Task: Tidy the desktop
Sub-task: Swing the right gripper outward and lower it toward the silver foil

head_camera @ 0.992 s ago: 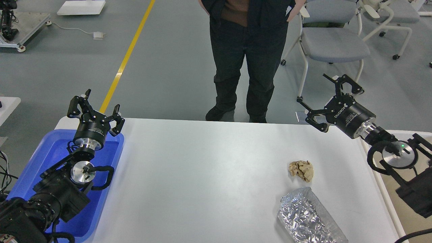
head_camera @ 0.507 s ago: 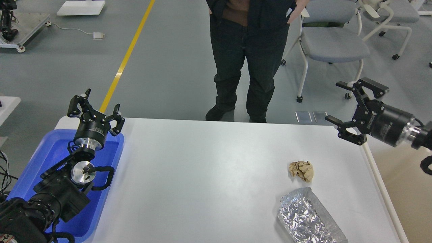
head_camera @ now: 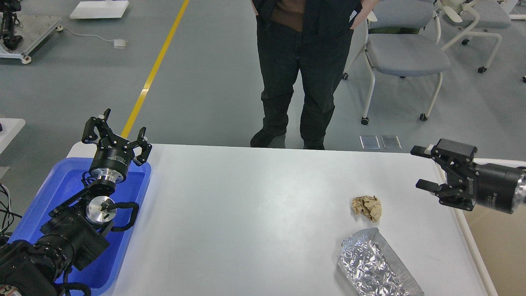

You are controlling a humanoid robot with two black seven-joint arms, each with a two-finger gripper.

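The white desktop (head_camera: 246, 213) fills the middle of the head view. On its right part lie a crumpled brown paper ball (head_camera: 367, 207) and, nearer the front edge, a crinkled silver foil bag (head_camera: 376, 269). My right gripper (head_camera: 423, 168) is open and empty, hovering over the desktop's right edge, to the right of the paper ball and pointing left. My left gripper (head_camera: 113, 133) is open and empty, held up over the far end of the blue tray (head_camera: 65, 181) at the left.
A person in dark trousers (head_camera: 302, 74) stands just beyond the desktop's far edge. A beige-white bin (head_camera: 499, 246) sits along the right side. Grey chairs (head_camera: 404, 57) stand behind on the floor.
My right gripper has swung down and to the right, from above the far right corner to the desktop's right edge, now pointing left. The left arm has not moved.
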